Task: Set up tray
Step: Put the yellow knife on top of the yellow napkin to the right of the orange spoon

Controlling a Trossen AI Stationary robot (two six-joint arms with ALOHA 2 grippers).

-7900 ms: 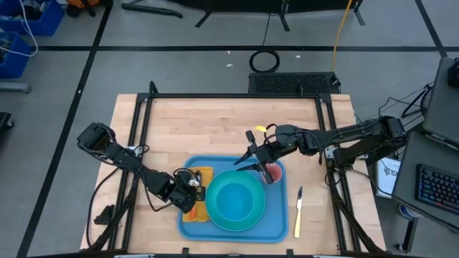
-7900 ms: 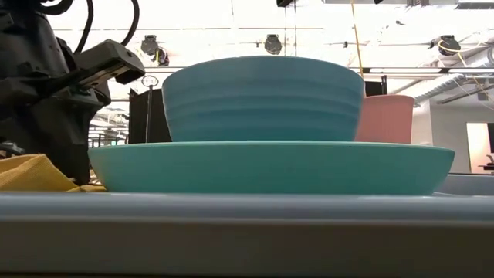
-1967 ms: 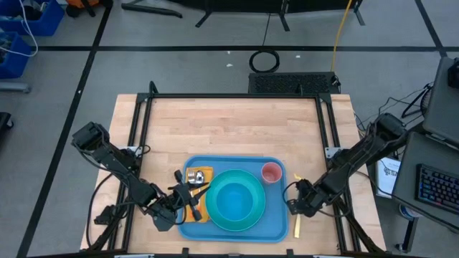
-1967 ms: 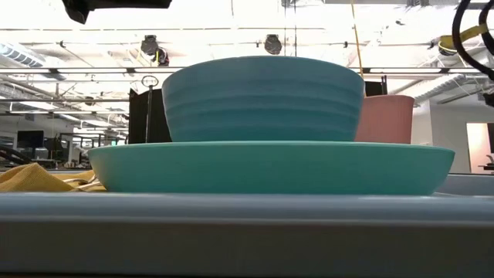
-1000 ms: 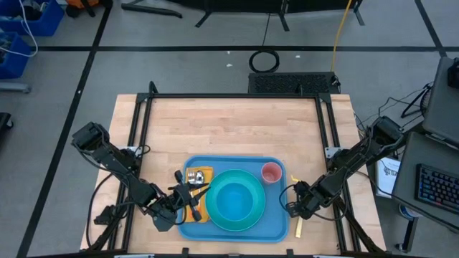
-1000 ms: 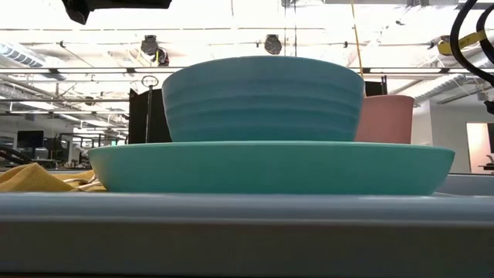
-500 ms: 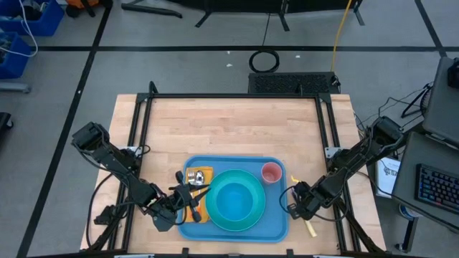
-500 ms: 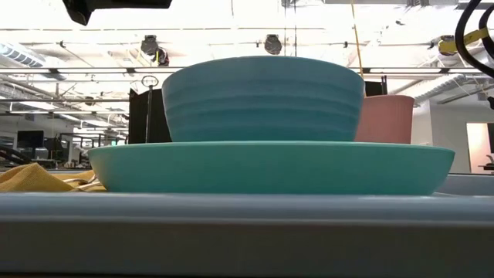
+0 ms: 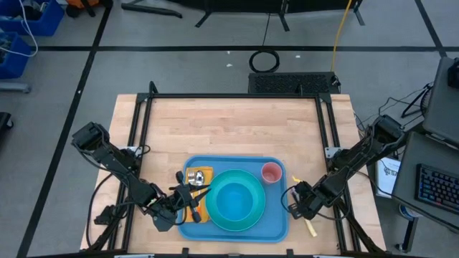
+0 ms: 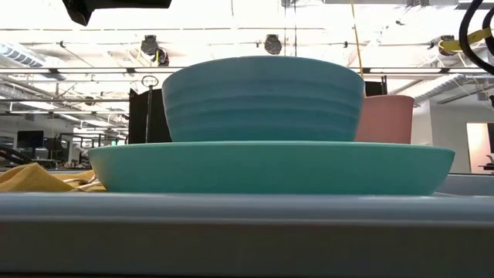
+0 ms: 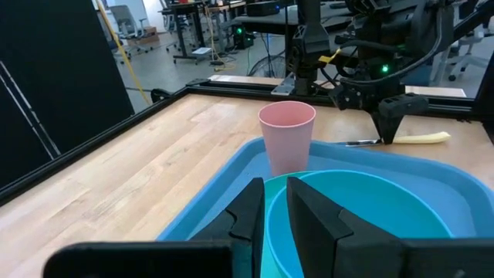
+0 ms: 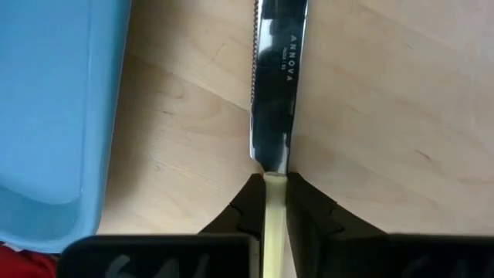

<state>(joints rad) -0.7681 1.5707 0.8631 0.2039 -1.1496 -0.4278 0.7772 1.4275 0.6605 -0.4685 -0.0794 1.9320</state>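
Looking straight down from the high view, the tray [image 9: 233, 203] lies at the near middle of the wooden table [image 9: 229, 129]; on it sit a round turquoise plate [image 9: 222, 223] with a blue bowl [image 9: 235, 200] inside it, a pink cup [image 9: 271, 173] at the tray's far right corner, and a yellow cloth [image 9: 201, 174] carrying cutlery at its left end; the left gripper [image 9: 188, 196] hangs over that cloth, while the right gripper [image 9: 294, 204] sits low just beside the tray's right rim, with the yellow-handled knife [image 9: 310, 228] on the wood there; two seconds ago the knife lay straight alongside the tray, and it now lies at a slant behind the gripper.

From the low view the tray's rim [image 10: 247, 232] fills the foreground and blocks much of the table; plate [image 10: 270, 166], bowl [image 10: 262, 96] and cup [image 10: 384, 118] stack up behind it, the cloth [image 10: 35, 176] showing at one side; the left arm, which earlier filled the left side here, has moved away.

From the left wrist view the left gripper's fingers [image 11: 247, 212] stand close together over the plate, grasping nothing; beyond stand the cup [image 11: 286, 137] and the other arm's gripper beside the knife [image 11: 409, 139].

From the right wrist view the fingers [image 12: 251, 197] are clenched on the knife's handle, the blade [image 12: 278, 69] lying flat on the wood beside the tray [image 12: 54, 100].
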